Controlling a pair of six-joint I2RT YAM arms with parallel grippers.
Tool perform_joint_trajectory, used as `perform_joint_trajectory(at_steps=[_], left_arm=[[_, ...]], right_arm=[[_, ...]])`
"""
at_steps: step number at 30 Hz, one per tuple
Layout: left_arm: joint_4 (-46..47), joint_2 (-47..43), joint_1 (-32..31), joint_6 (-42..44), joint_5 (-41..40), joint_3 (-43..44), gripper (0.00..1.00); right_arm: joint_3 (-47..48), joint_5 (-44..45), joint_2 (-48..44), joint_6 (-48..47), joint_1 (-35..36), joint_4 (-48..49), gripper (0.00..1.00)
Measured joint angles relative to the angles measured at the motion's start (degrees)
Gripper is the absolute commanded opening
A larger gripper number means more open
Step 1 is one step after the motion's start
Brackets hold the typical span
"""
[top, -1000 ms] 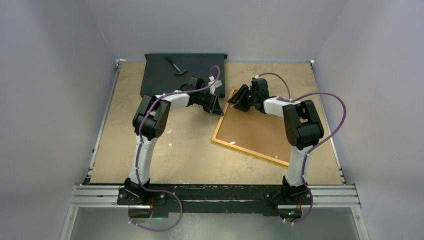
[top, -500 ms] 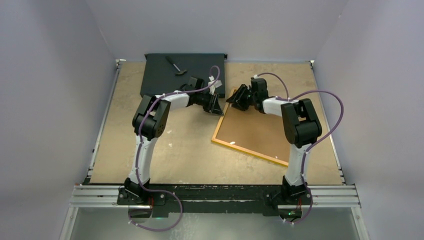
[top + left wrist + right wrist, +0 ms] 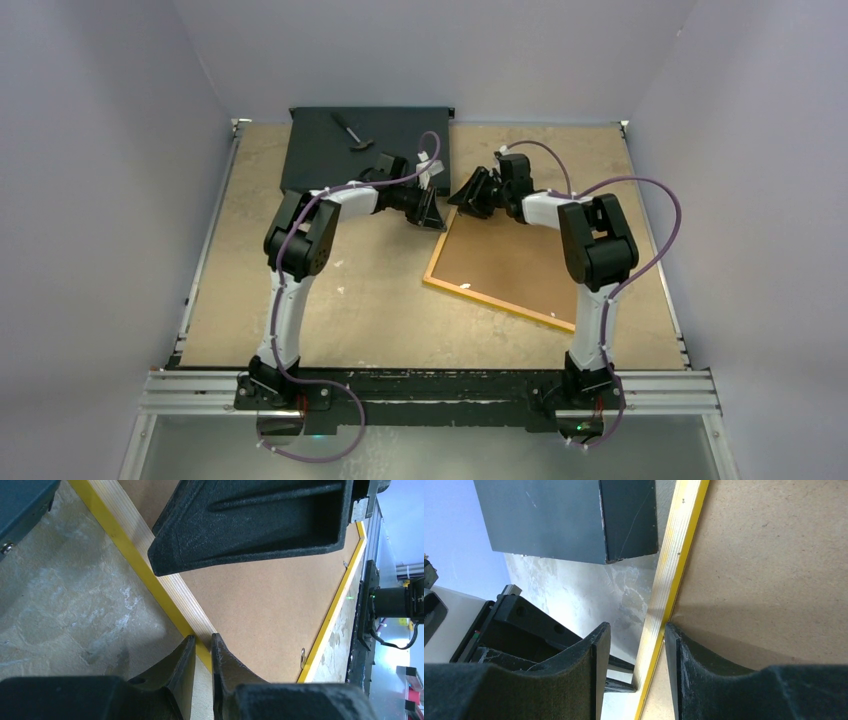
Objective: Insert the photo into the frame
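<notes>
Right gripper (image 3: 635, 630) is edging leftward, jaws apart astride the frame (image 3: 500, 305) rim, left gripper (image 3: 200, 642) pinching it; photo unseen, backing (image 3: 515, 255) on.

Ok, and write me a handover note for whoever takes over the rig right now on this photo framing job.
The left gripper: jaws almost closed astride the yellow border of the frame; a firm grip cannot be confirmed.
The right gripper: jaws open, straddling the border near the corner beside the black box.
The frame lies back-up on the table, with the brown backing board on top. The photo is not in view.
Done: both arms are at the frame.
Left, probably: lift the backing, place the photo, close up.
</notes>
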Motion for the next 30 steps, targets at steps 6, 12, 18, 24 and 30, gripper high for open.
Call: perform_joint_trajectory(at_steps=[6,12,18,24,30], left_arm=[[-0.04,-0.15,0.0,0.2,-0.07,-0.07,0.14],[-1.03,-0.59,-0.02,1.42,-0.24,-0.07,0.19],[-7.04,-3.98,0.68,4.68,-1.36,-1.01,0.61],[-16.22,-13.51,3.78,11.21,-4.52,-0.96,0.87],[-28.85,-23.08,9.99,17.31,-10.14,2.25,0.92]], right_arm=[[0.11,-0.61,0.0,-1.68,0.17,-0.17,0.47],[2.43,-0.85,-0.52,-6.14,0.37,-5.51,0.57],[0.09,7.82,-12.2,-16.85,1.92,-15.5,0.7],[-8.07,14.05,-30.16,-26.84,9.33,-22.03,0.71],[-13.7,16.96,-30.16,-31.28,20.83,-27.43,0.66]])
